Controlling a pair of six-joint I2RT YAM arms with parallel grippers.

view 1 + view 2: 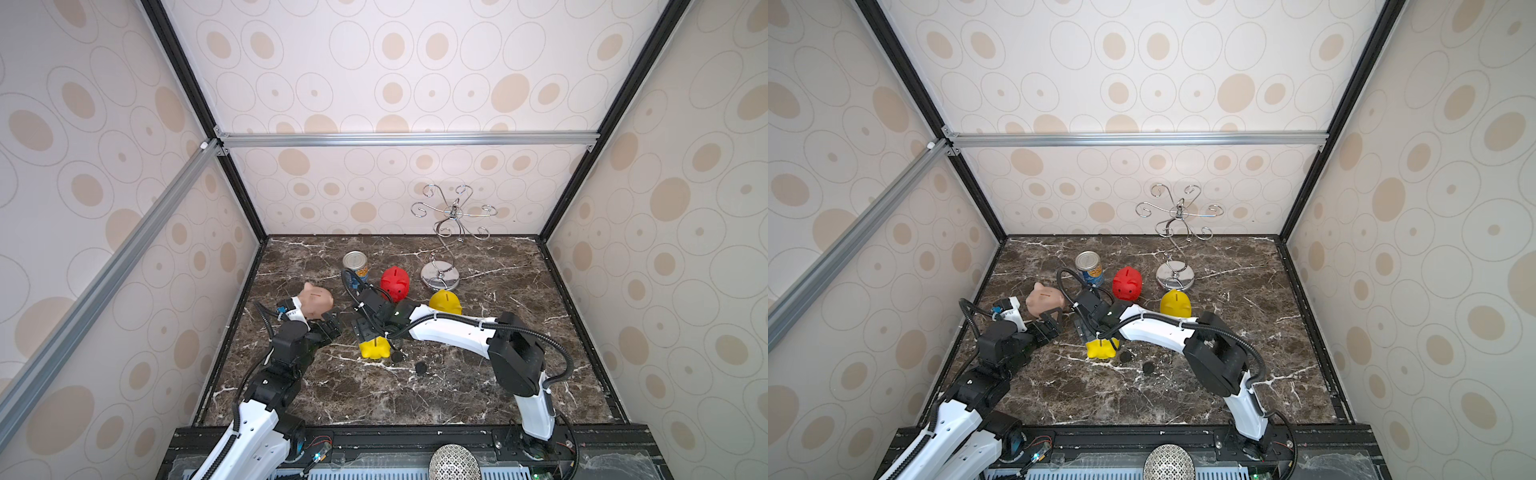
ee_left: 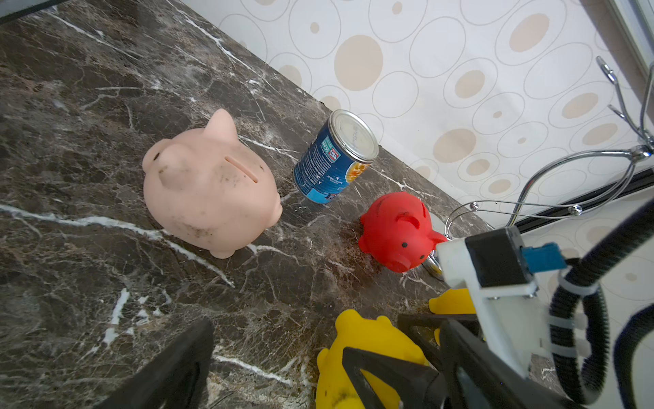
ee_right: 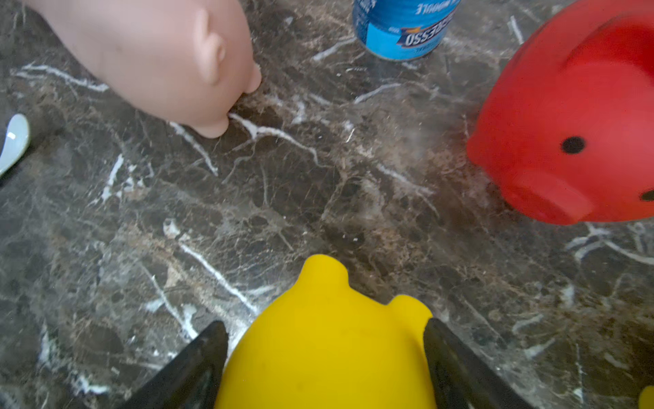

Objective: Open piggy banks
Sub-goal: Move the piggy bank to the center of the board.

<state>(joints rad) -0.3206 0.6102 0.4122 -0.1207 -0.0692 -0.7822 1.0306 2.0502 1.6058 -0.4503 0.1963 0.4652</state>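
Four piggy banks are at the marble table. The pale pink one is at the left, the red one is further back, and a yellow one sits to the right. A second yellow piggy bank is nearer, tipped with its feet to the side. My right gripper reaches over it, and its fingers lie against both flanks. My left gripper stands open just in front of the pink pig, with only marble between its fingers. Two black round plugs lie loose beside the near yellow pig.
A blue-labelled tin can stands behind the pink and red pigs. A chrome wire stand rises at the back right. Patterned walls close three sides. A perforated metal ball sits at the front rail.
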